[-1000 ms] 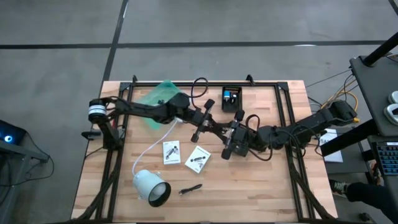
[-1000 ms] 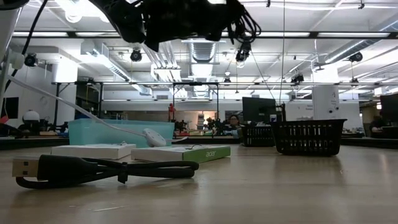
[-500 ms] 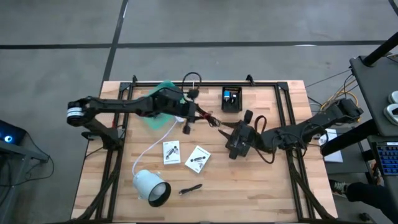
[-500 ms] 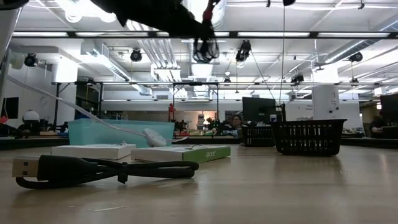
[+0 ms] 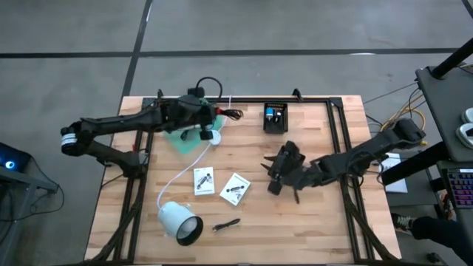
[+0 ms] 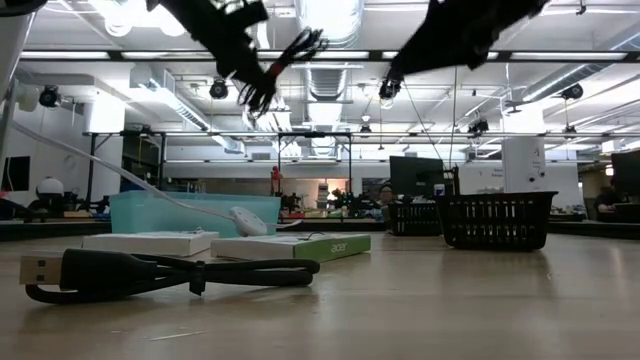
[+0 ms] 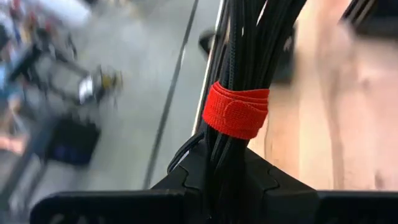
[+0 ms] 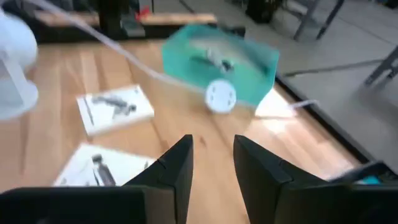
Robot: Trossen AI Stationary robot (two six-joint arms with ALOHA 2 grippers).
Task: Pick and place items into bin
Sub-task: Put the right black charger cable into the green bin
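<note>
The black coiled cable, bound with a red strap, hung clamped in the left tool above the teal bin at the counter's far left. The right tool, fingers slightly parted and empty, hovered mid-counter near two white cards.

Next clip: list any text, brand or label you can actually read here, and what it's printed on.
"acer": on the green edge of the flat box in the low view.
Two white printed cards: dark pictures and print, too small to read.
Red strap on the black cable bundle: no lettering visible.
</note>
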